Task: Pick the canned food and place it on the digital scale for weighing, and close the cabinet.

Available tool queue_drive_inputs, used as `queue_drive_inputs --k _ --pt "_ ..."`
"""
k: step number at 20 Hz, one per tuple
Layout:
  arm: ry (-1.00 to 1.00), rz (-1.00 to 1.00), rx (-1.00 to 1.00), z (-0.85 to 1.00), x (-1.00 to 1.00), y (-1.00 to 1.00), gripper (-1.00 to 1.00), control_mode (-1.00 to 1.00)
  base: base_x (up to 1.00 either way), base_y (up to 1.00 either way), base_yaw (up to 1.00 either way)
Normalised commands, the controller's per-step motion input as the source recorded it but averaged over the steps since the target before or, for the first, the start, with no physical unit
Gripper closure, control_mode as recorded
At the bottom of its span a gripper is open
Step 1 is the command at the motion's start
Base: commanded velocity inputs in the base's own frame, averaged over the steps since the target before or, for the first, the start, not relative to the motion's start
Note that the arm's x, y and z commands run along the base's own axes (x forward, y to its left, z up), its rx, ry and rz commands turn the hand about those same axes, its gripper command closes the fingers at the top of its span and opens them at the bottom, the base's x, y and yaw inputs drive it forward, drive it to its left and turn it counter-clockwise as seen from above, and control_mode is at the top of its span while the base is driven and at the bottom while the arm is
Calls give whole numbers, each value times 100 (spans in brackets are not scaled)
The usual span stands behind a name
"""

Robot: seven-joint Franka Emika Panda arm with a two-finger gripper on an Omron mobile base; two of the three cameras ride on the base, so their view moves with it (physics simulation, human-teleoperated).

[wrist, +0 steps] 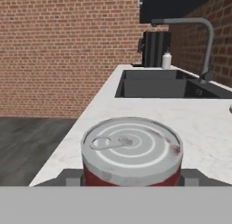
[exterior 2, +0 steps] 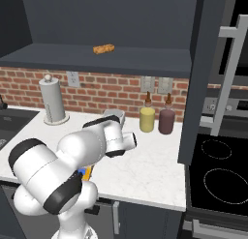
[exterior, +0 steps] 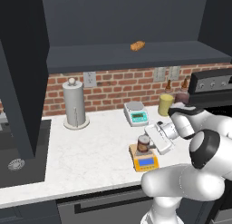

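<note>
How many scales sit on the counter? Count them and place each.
2: the digital scale near the counter's front edge, under the canned food; a grey-white scale farther back by the brick wall.

Items before me, off-task: a paper-towel holder (exterior: 75, 105) upright on the white marbled surface (exterior: 90, 155) by the brick wall (exterior: 113, 89); a grey-white scale (exterior: 136, 113) with a teal display; a yellow bottle (exterior 2: 147, 118) just beside a dark brown bottle (exterior 2: 167, 119); a sink (wrist: 158, 85) with a curved faucet (wrist: 199, 37); a stovetop (exterior 2: 218, 177).
</note>
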Motion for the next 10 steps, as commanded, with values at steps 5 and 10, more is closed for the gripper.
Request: queue_drive_inputs --k 5,10 --pt "1 0 0 0 -10 0 100 -100 0 0 0" --pt "1 0 0 0 0 0 100 -100 0 0 0"
